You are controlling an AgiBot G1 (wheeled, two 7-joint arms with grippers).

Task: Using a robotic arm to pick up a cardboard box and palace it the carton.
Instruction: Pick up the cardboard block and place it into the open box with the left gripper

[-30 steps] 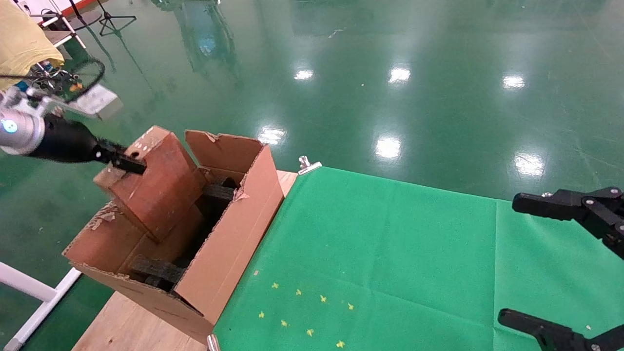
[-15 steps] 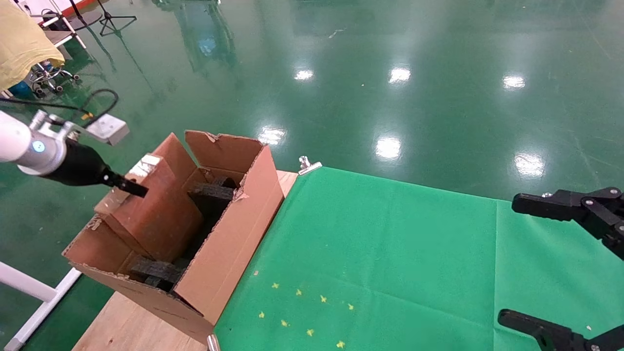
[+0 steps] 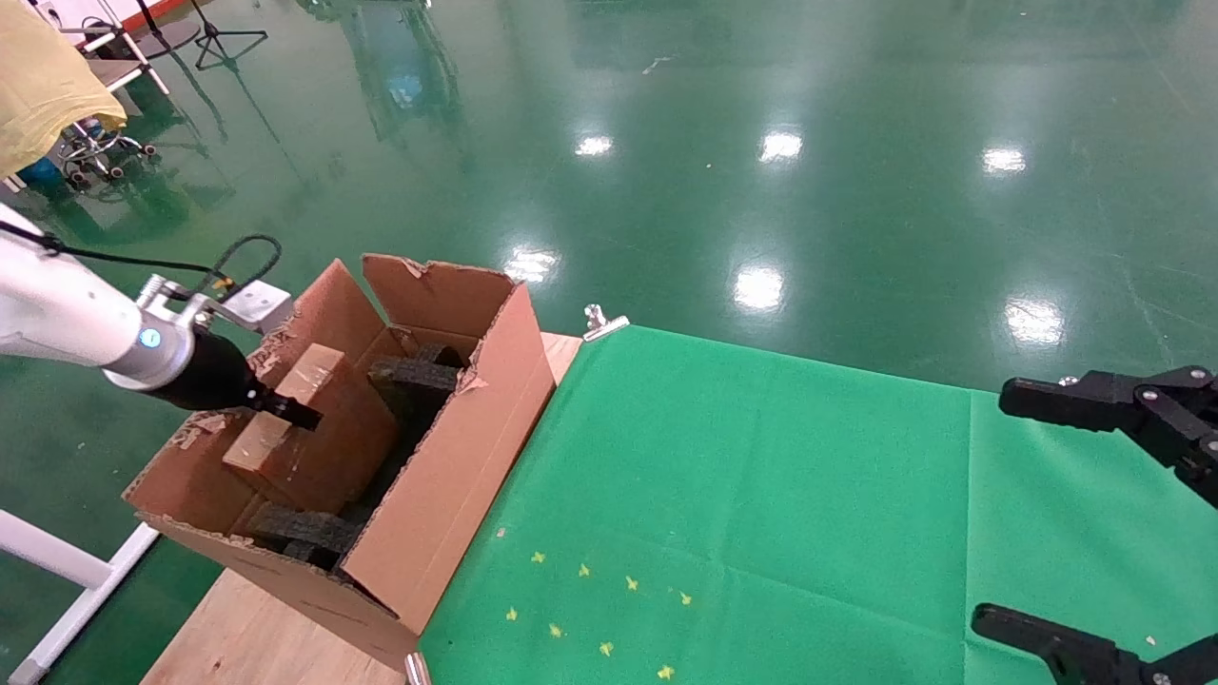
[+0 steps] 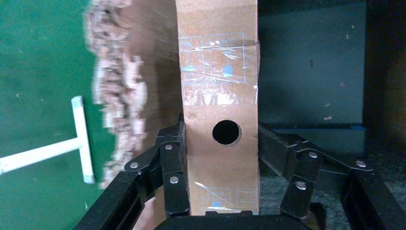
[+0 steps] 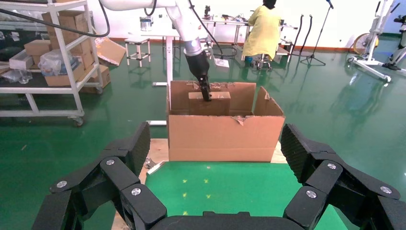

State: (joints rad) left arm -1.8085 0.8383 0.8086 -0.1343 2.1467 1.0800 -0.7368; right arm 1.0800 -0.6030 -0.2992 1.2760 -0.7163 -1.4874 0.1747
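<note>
- The table [image 3: 780, 495], under green cloth, carries the carton [image 3: 457, 457] at its nine-o'clock end.
- The carton stands with flaps upright, black foam blocks [image 3: 411, 376] inside.
- The cardboard box [image 3: 309, 433] sits partly down in the carton's nine-o'clock half, its top below the rim.
- The left pincer [image 4: 221, 143] pinches the cardboard box on both broad faces, the round hole [image 4: 226, 132] between its fingers.
- The right pincer [image 5: 218, 158] hangs spread at the table's three-o'clock edge.

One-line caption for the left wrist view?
Left claw clamps the small cardboard box, round hole facing the camera, beside the carton's ragged flap.
</note>
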